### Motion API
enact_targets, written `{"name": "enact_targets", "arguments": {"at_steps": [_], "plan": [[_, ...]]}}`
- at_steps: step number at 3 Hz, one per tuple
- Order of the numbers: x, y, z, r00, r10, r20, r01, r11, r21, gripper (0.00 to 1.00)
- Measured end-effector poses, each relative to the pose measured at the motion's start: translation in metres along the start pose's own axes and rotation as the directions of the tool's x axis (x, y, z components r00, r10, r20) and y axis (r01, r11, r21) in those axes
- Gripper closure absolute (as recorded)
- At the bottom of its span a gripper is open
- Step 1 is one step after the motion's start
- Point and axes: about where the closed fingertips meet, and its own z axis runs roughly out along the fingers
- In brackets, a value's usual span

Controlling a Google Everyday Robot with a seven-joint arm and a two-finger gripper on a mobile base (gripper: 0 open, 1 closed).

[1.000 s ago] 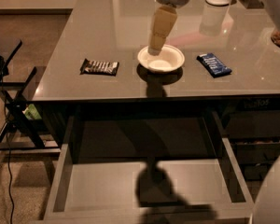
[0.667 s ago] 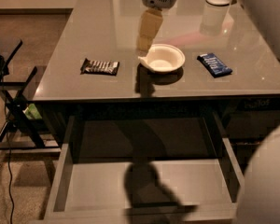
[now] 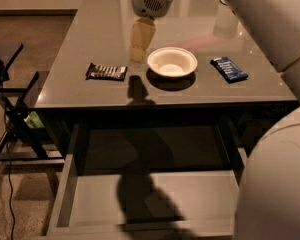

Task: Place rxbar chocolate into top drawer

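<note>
Since 1 second ago the gripper (image 3: 136, 55) has swung left, off the white bowl (image 3: 172, 62) and toward the rxbar chocolate (image 3: 106, 72). It now hangs over the desk (image 3: 85, 34) between the 2, nearer the bowl's left rim.

The desk fills most of the view. Below its front edge the top drawer (image 3: 195, 194) stands pulled out, its pale bottom bare apart from the arm's shadow. The bowl sits near the middle of the desk, and a blue-wrapped bar (image 3: 229, 68) lies to its right. The rxbar chocolate lies flat on the desk, left of the bowl and apart from it, untouched.

Whether the gripper is spread or closed I cannot tell from this angle; it carries nothing that shows.

By my reading, only the approach is under way: reaching the bar, grasping it, carrying it to the drawer and releasing it are all left.
</note>
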Motion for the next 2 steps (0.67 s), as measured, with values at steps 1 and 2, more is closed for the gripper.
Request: {"name": "enact_targets", "arguments": {"at_steps": [1,2], "plan": [[0.0,0.0,0.0,1.0,0.0,0.001,0.0,1.0,0.0,0.0],[-0.011,-0.002,0.023,1.0,0.008,0.03,-0.007,0.9993,-0.036,0.0]]}}
